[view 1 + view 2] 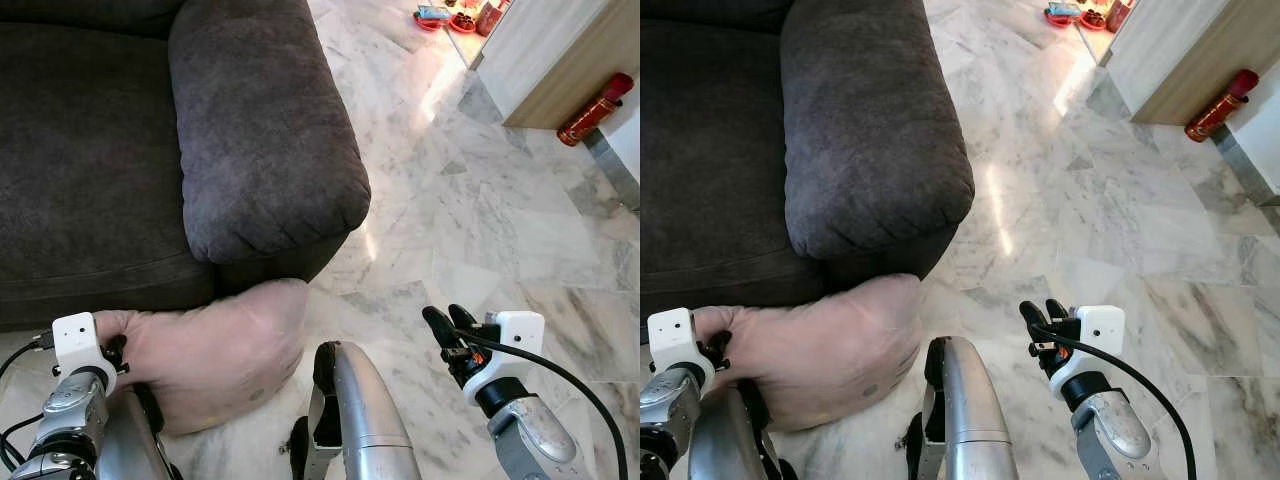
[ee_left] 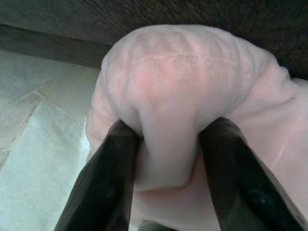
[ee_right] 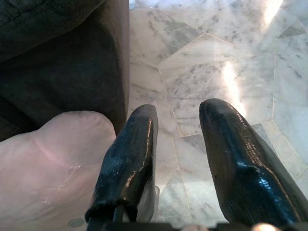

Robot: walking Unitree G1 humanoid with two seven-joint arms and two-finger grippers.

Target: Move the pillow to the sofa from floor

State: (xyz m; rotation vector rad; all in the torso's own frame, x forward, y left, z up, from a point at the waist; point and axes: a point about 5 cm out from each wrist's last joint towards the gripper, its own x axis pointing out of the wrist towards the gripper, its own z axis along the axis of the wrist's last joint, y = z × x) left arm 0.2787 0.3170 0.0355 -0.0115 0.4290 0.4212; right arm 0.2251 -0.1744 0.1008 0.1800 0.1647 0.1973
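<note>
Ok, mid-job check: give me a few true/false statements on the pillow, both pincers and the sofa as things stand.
1. The left pincer is shut on the pillow. True.
2. The pillow already lies on the sofa seat. False: it is down by the marble floor, against the front of the sofa, below the armrest.
3. The right pincer is open and holds nothing. True; it hangs over the floor beside the pillow.
4. The pillow is dark grey. False: it is pale pink; the sofa is dark grey.
5. A red cylinder stands on the floor to the robot's right. True.
</note>
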